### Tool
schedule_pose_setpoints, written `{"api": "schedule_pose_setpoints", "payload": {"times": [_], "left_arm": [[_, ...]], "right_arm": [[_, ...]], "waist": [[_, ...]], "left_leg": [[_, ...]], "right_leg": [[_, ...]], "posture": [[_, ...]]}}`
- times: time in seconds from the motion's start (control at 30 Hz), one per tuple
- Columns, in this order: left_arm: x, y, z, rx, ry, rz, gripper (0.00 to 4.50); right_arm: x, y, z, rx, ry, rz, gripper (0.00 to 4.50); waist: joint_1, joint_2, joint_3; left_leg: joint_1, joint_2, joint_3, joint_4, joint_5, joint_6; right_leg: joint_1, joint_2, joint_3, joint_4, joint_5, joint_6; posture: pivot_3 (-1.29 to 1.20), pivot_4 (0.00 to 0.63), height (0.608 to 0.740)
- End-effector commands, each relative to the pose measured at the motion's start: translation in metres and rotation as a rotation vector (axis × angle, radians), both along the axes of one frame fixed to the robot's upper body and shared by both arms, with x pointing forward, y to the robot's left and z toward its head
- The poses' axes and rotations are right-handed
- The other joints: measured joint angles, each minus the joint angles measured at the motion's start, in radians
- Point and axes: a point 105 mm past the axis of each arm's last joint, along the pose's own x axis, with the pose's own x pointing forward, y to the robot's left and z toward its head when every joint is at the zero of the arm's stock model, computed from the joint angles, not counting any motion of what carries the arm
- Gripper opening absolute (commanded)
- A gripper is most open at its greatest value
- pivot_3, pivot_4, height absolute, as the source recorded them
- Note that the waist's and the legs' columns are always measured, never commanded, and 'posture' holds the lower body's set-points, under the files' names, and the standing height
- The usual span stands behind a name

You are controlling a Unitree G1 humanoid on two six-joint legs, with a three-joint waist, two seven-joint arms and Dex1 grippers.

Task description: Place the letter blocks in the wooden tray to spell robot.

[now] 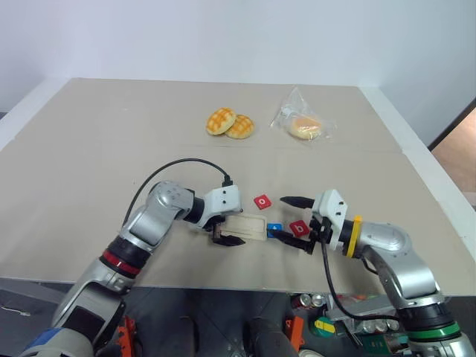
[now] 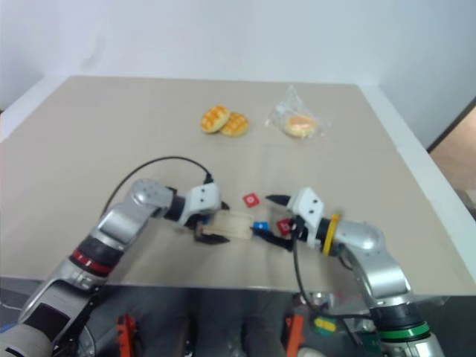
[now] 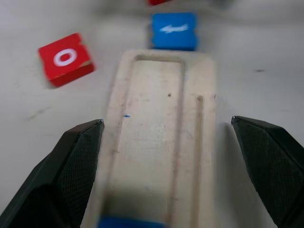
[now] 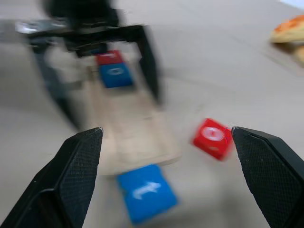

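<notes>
Here, your left gripper (image 1: 227,239) hangs over the left end of the wooden tray (image 1: 249,227), fingers spread wide on either side of it and pinching nothing. The tray lies near the front edge of the beige table (image 1: 111,149). Your right wrist view shows two blocks seated in its groove under that gripper: a red block (image 4: 109,58) whose letter you cannot read, then a blue "o" block (image 4: 115,75). The rest of the groove is bare.

Your left wrist view reads the loose tiles best: a red "o" block (image 3: 66,59) beside the tray, and a blue "t" block (image 3: 174,30) just off its right end. From the head, a red "b" block (image 1: 299,227) sits just right of the blue one, between the wide-spread, empty fingers of your right gripper (image 1: 296,225).

Farther back sit two golden buns (image 1: 230,123) and, right of them, a bun in a clear bag (image 1: 303,123).
</notes>
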Motion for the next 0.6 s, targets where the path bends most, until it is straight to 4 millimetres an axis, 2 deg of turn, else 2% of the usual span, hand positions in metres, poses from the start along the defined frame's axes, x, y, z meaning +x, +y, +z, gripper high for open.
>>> {"api": "schedule_pose_setpoints", "payload": {"times": [0.03,0.1,0.27,0.4,0.6], "left_arm": [[-0.023,0.008,0.053,-0.266,0.054,-0.105,4.48],[-0.028,0.016,0.060,-0.348,0.093,-0.103,4.48],[-0.037,0.032,0.060,-0.501,0.077,-0.010,4.48],[-0.049,0.032,0.048,-0.524,0.069,0.041,4.48],[-0.059,0.024,0.040,-0.528,0.061,0.083,4.48]], "right_arm": [[0.005,-0.021,0.020,0.025,-0.004,-0.054,4.50],[0.003,-0.026,0.020,0.032,0.024,-0.067,4.50],[-0.011,-0.034,0.008,-0.023,0.080,-0.036,4.50],[-0.011,-0.036,0.005,-0.093,0.077,0.025,4.50],[0.004,-0.041,0.001,-0.197,0.050,0.150,4.50]], "waist": [[-0.001,0.000,0.000],[-0.002,0.000,0.000],[-0.003,0.001,0.000],[-0.005,0.001,0.000],[-0.012,0.000,0.000]], "left_leg": [[0.000,0.001,0.000,0.000,0.000,0.000],[0.000,0.001,0.000,0.000,0.000,0.000],[0.001,0.001,-0.001,-0.001,0.000,0.000],[0.001,0.001,0.000,0.000,0.000,0.000],[0.003,0.001,0.002,0.001,0.002,0.001]], "right_leg": [[0.000,0.000,0.000,0.000,0.000,0.000],[0.000,0.000,0.000,0.000,0.000,-0.001],[0.000,0.001,-0.001,0.000,-0.001,-0.001],[0.001,0.000,0.000,0.000,0.000,-0.001],[0.002,0.000,0.002,0.000,0.003,-0.002]], "posture": [[0.00,0.150,0.740],[0.00,0.150,0.740],[0.00,0.150,0.740],[0.00,0.150,0.740],[0.00,0.150,0.740]]}}
